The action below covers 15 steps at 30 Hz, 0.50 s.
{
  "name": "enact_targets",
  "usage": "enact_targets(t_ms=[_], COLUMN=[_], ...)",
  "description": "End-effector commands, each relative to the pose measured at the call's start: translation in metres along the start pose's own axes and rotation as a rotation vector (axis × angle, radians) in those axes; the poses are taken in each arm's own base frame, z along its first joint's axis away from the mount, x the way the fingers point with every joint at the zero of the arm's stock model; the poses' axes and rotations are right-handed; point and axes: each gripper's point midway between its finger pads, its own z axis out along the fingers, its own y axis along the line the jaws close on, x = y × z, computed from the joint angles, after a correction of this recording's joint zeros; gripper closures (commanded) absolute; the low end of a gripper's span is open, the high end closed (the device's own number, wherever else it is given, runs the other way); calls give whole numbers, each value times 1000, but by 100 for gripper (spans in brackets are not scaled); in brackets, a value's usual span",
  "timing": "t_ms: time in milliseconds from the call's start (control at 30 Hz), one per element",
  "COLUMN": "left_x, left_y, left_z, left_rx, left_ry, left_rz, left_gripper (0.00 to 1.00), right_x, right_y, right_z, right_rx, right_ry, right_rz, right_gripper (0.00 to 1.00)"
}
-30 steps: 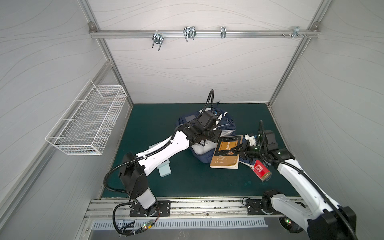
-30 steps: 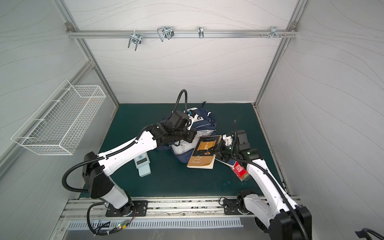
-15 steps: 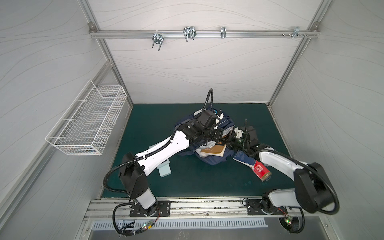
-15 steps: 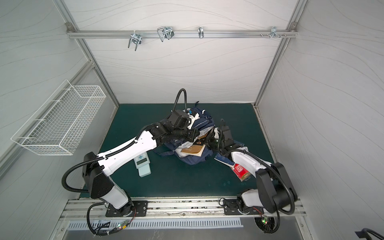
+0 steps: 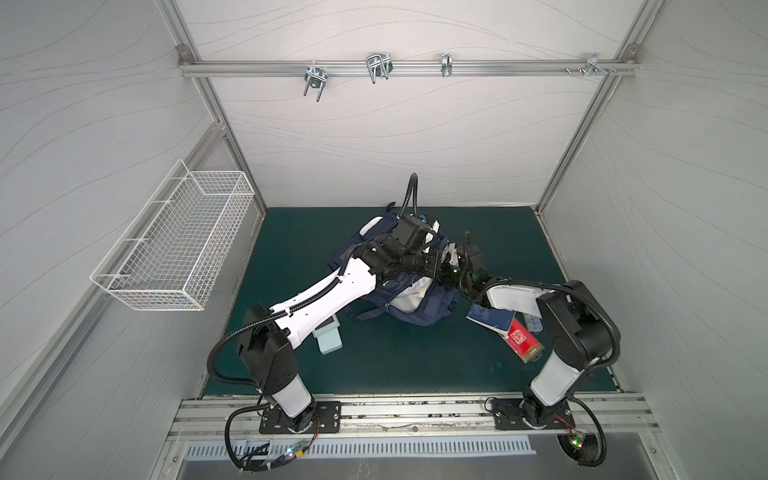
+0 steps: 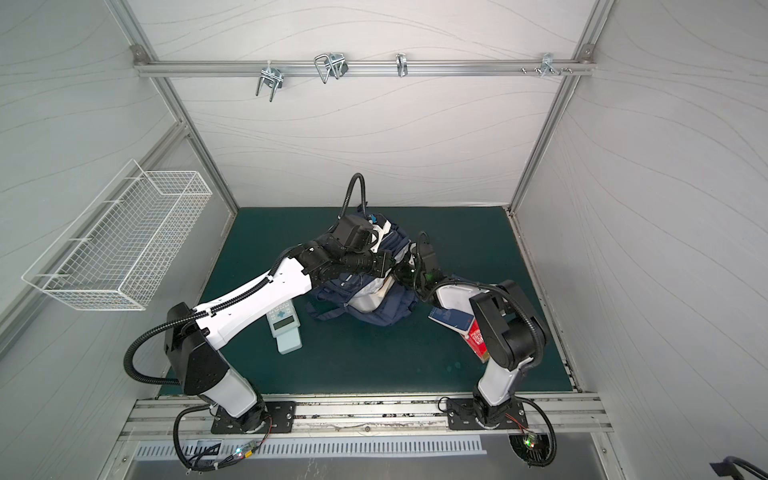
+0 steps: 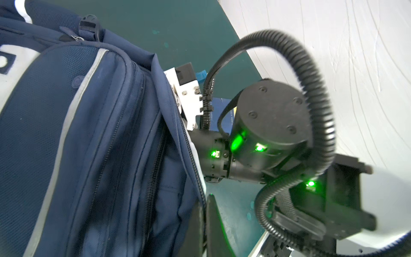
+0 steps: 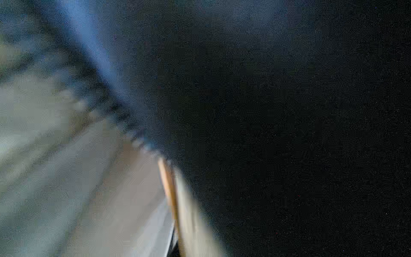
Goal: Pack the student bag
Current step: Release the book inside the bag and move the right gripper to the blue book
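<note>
Left hand (image 7: pixel 204 215) pinching student bag (image 7: pixel 89 133), right hand (image 7: pixel 209 155) inside, grip unclear, red label (image 5: pixel 521 341) illegible

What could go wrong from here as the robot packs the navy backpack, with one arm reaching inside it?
1. The left gripper pinches the rim of the student bag; if the fabric slips, the opening may sag onto the right arm reaching inside.
2. Both wrists crowd together over the bag, so they might collide.
3. The blue book and red book lie close by the right arm; pulling back could sweep them away.
</note>
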Motion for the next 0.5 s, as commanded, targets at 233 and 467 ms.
enact_targets(t_ms=[233, 467], left_x=[-40, -9], left_y=[-17, -7], left_z=[-11, 15], left_rx=[216, 213], left_ry=[-130, -34], left_rz=[-64, -85], left_gripper=[100, 100], right_x=[3, -10], right_y=[-53, -87], right_z=[-69, -192], right_rx=[414, 717], right_ry=[24, -1], right_rz=[-71, -118], right_gripper=[30, 28])
